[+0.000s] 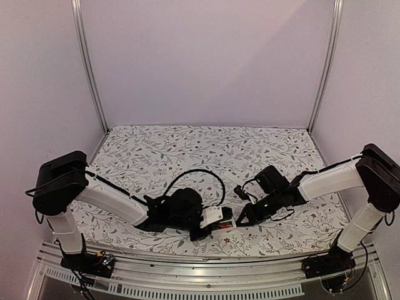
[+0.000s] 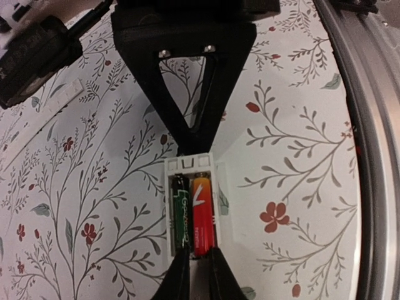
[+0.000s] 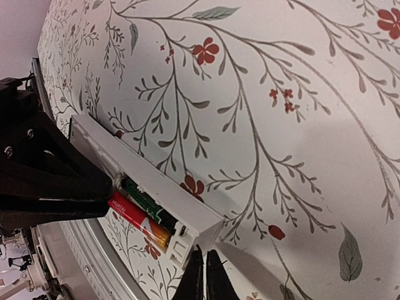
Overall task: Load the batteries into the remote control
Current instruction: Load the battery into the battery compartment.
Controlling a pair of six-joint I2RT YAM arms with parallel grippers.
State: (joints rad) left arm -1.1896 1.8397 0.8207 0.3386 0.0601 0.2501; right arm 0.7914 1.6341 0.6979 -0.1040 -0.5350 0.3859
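Left wrist, white remote control (image 2: 190, 164) open; batteries (image 2: 201, 219) seated

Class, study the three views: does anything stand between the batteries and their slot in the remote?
Nothing visible does. The green battery and the red battery lie side by side in the open compartment of the remote. The left gripper is over the remote. The shut right gripper is at its end, not over the batteries.
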